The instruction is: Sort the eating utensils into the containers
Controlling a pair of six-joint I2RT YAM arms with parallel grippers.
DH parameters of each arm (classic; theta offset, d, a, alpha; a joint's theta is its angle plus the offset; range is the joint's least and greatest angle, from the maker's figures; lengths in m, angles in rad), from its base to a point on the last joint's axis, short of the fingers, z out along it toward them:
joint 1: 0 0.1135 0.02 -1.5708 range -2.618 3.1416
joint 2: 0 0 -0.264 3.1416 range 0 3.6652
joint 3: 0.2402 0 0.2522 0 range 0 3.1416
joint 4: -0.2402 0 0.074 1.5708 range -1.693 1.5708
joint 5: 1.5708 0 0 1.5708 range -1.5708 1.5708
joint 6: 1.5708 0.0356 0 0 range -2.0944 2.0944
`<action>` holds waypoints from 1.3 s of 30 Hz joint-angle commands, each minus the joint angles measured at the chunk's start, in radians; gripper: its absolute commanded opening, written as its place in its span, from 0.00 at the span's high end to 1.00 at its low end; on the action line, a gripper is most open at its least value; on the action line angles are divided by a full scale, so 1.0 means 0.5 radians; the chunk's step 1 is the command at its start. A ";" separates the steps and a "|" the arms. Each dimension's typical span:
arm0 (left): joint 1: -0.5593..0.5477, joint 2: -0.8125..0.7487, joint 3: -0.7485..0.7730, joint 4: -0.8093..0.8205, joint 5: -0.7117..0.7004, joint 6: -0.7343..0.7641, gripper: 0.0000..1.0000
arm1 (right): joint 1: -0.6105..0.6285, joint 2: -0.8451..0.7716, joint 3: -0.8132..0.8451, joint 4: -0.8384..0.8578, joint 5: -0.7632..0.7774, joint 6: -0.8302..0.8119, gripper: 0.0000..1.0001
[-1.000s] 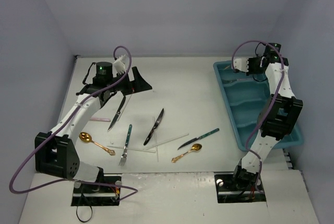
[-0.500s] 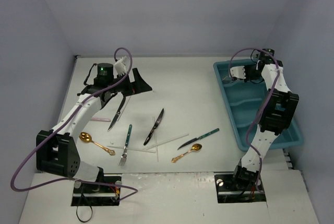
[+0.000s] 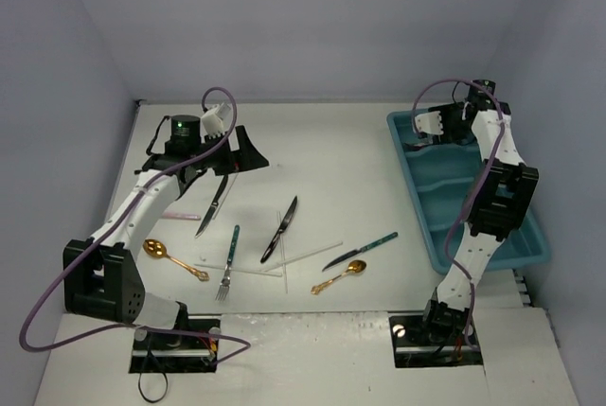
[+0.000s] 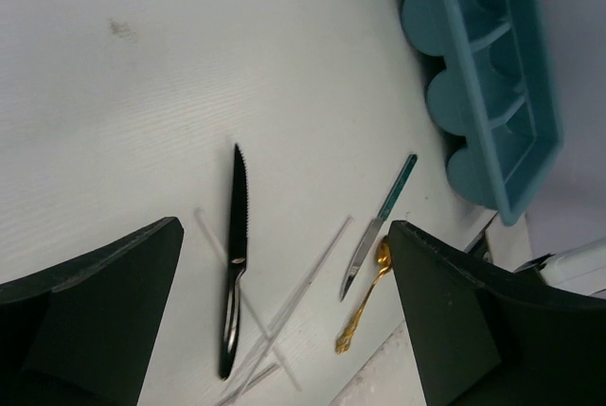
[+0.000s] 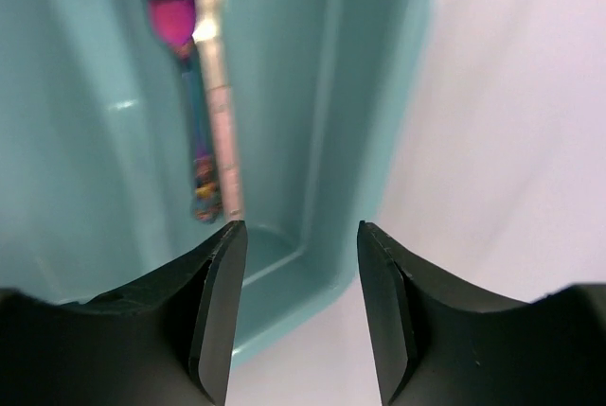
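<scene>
At 12 o'clock on the tray (image 5: 322, 94): right end effector (image 5: 298, 231) spread, empty.
Fork (image 5: 194, 141) and pale stick (image 5: 225, 141) lie below; left end effector (image 4: 284, 228) spread over dark knife (image 4: 234, 264).

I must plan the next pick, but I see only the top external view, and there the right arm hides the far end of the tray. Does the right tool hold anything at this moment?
Observer: No. The right wrist view shows the right tool open and empty.
Operator: What lies in the tray below it?
Observer: A pink-handled utensil and a pale stick, side by side in one compartment.
Operator: And under the left tool?
Observer: It is open wide; its view frames a black knife with a serrated blade, lying on the table.
</scene>
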State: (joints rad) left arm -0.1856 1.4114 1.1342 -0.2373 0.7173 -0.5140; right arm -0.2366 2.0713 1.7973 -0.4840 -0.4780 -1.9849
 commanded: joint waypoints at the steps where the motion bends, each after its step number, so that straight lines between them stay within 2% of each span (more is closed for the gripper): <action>1: 0.223 -0.122 0.229 -0.376 0.057 0.559 0.11 | 0.122 -0.241 0.184 0.014 -0.233 0.287 0.53; 2: 0.315 -0.101 0.278 -0.494 0.092 0.859 0.11 | 0.145 -0.270 0.172 0.014 -0.261 0.455 0.53; 5: 0.534 -0.051 0.409 -0.997 0.258 1.433 0.11 | 0.220 -0.363 0.125 0.014 -0.372 0.787 0.53; 8: 0.723 -0.002 0.576 -1.630 0.327 2.397 0.13 | 0.329 -0.514 0.004 0.020 -0.493 1.097 0.51; 10: 0.819 0.022 0.612 -1.953 0.326 2.885 0.16 | 0.381 -0.578 -0.102 0.021 -0.558 1.302 0.49; 11: 0.845 0.034 0.615 -2.135 0.321 3.165 0.17 | 0.409 -0.611 -0.134 0.023 -0.595 1.371 0.48; 13: 0.873 0.048 0.568 -2.352 0.234 3.546 0.21 | 0.448 -0.654 -0.211 0.026 -0.658 1.579 0.46; 17: 0.885 0.003 0.292 -2.614 0.046 4.246 0.33 | 0.563 -0.687 -0.358 0.021 -0.725 1.962 0.43; 19: 0.883 -0.036 0.131 -2.642 -0.092 4.465 0.34 | 0.642 -0.697 -0.406 0.023 -0.728 2.116 0.41; 22: 0.883 -0.172 -0.049 -2.557 -0.193 4.617 0.35 | 0.691 -0.705 -0.485 0.023 -0.768 2.358 0.38; 29: 0.883 -0.548 -0.522 -2.197 -0.357 4.787 0.35 | 0.703 -0.734 -0.609 0.029 -0.912 2.497 0.33; 36: 0.886 -0.441 -0.637 -2.065 -0.443 4.919 0.36 | 0.698 -0.744 -0.714 0.026 -0.934 2.467 0.32; 39: 0.902 -0.354 -0.578 -1.966 -0.411 4.879 0.36 | 0.691 -0.736 -0.730 0.024 -0.939 2.463 0.31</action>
State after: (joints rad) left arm 0.2518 1.1889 0.8162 -1.2545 0.5013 1.8661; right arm 0.1176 1.7477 1.4353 -0.4876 -0.9004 -0.7622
